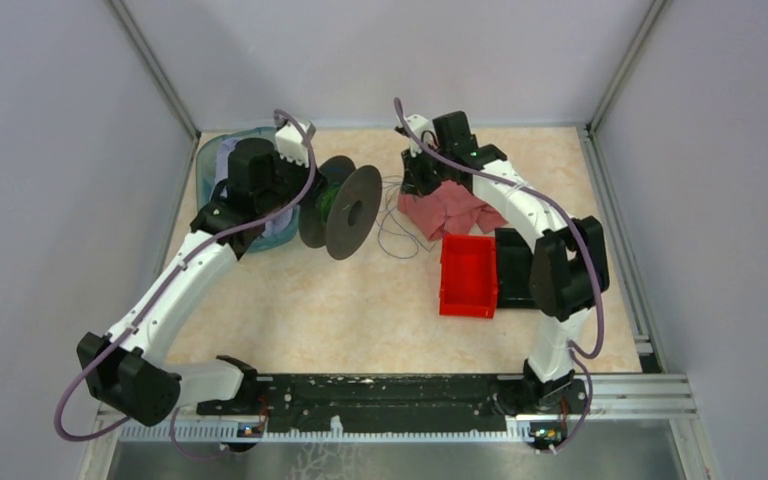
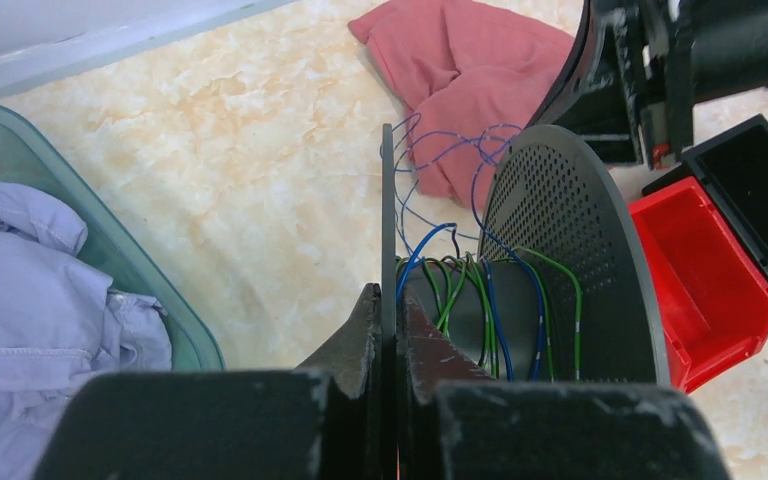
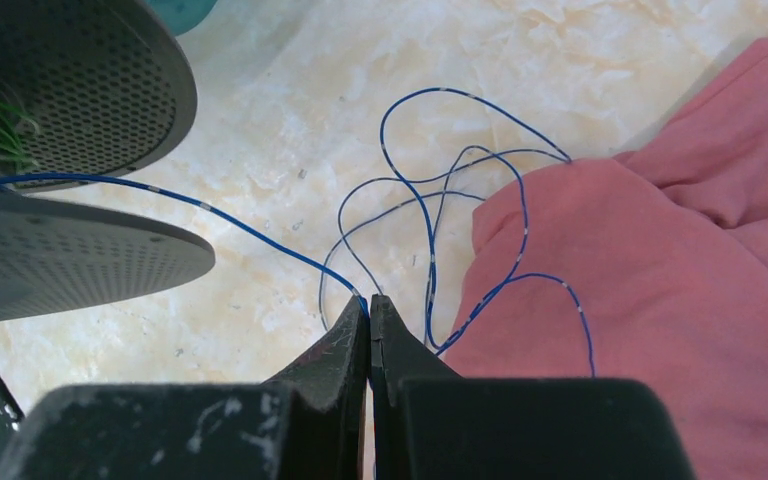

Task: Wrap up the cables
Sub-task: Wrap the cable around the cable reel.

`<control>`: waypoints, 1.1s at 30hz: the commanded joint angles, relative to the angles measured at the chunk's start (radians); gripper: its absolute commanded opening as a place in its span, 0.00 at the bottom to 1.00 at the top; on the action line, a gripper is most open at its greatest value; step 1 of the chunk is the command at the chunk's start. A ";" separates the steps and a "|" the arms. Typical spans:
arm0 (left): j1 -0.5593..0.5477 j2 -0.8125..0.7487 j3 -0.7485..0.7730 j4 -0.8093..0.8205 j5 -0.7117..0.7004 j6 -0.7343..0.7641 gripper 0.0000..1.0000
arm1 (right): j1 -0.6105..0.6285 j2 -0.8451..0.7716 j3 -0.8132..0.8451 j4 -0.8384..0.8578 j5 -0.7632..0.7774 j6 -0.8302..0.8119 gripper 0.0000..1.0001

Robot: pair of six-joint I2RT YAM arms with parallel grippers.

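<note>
Your right end effector (image 3: 369, 303) was pinched shut on the cables (image 3: 438, 90), with a thin blue strand caught at its fingertips at the bottom centre of the right wrist view. From there the strand ran up and left to the black spool (image 3: 70, 100). Its loose loops lay on the surface (image 3: 290, 90) and over the edge of the pink cloth (image 3: 660, 300) on the right.

Your left end effector (image 2: 388, 305) was clamped on one thin flange of that spool, and both flanges stood upright. Blue and green turns sat round the core between them.

At the left edge of the left wrist view, you had a teal tub (image 2: 150, 290) holding a crumpled lavender garment (image 2: 30, 290). At the right edge sat a red bin (image 2: 700, 290) with its red floor in plain view. It touched a black bin (image 2: 750, 190), whose inside was too dark for me to tell the contents.
</note>
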State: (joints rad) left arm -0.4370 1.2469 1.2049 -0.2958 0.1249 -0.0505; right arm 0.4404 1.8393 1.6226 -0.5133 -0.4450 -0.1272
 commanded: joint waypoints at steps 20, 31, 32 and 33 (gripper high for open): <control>0.174 -0.018 0.101 0.030 0.072 -0.356 0.00 | -0.004 -0.090 -0.265 0.260 -0.326 0.054 0.00; 0.200 0.002 0.135 0.021 0.027 -0.412 0.00 | 0.014 -0.107 -0.328 0.302 -0.423 0.058 0.01; 0.201 0.003 0.138 0.021 0.029 -0.417 0.00 | 0.016 -0.109 -0.329 0.301 -0.431 0.055 0.01; 0.202 0.005 0.141 0.022 0.033 -0.421 0.00 | 0.018 -0.111 -0.330 0.300 -0.440 0.049 0.01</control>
State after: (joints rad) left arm -0.2581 1.2625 1.2774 -0.3546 0.1894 -0.4244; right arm 0.4496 1.7905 1.3006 -0.2306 -0.8265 -0.0620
